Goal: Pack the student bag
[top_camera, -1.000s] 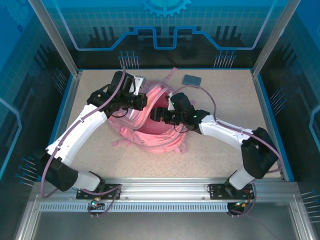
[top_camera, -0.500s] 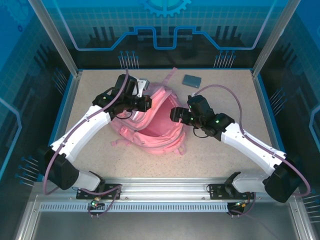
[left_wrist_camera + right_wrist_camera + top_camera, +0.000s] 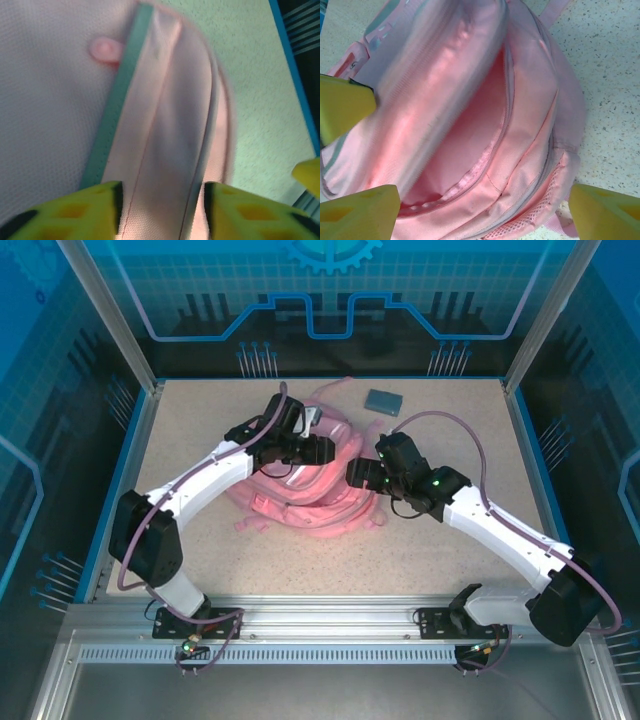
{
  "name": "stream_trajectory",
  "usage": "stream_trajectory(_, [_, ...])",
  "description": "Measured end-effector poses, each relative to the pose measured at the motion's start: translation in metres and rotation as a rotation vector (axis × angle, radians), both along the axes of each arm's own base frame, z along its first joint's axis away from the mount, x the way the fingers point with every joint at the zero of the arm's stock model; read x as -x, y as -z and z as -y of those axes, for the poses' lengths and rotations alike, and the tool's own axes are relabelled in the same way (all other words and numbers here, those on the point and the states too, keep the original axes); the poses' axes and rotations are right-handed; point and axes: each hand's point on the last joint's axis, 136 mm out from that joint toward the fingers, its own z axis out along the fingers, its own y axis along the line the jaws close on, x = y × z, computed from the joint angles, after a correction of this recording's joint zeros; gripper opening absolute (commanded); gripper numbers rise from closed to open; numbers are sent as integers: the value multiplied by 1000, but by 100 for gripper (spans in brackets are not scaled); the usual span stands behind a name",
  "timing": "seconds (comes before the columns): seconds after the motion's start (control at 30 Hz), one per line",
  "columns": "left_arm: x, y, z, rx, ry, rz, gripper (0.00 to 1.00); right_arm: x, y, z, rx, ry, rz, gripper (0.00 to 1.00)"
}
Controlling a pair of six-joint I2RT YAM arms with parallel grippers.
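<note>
Overhead: the student bag [image 3: 310,502] lies mid-table [image 3: 190,420], touching my left pincer [image 3: 322,450], with my right pincer [image 3: 352,472] beside it.

Left wrist: my left pincer [image 3: 160,210] is opening around a pink fold of the bag [image 3: 165,125].

Right wrist: my right pincer [image 3: 482,212] is spread wide, with the bag's open mouth [image 3: 470,135] beneath it.

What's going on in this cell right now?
Both arms are working on the student bag, which lies mid-table with its main compartment unzipped. The left hand appears to be letting go of a fabric panel at the bag's rim. The right hand is open and hangs over the pink interior. A dark blue book lies apart from the bag on the far side of the table, not yet packed.
</note>
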Motion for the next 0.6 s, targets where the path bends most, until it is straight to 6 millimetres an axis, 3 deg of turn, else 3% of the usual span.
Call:
stream_trajectory(0.07, [2, 0, -9, 19, -34, 2, 69, 3, 3, -1, 18, -4, -6, 86])
stream_trajectory(0.17, [9, 5, -45, 42, -134, -25, 75, 13, 12, -17, 61, -50, -24, 84])
stream_trajectory(0.3, [14, 8, -108, 72, -322, -46, 84, 32, 26, -66, 124, -165, -61, 78])
stream_trajectory(0.4, [26, 8, -144, 72, -442, -43, 94, 46, 35, -103, 157, -209, -93, 72])
stream_trajectory(0.6, [59, 9, -187, 42, -583, -11, 98, 72, 45, -153, 165, -218, -139, 63])
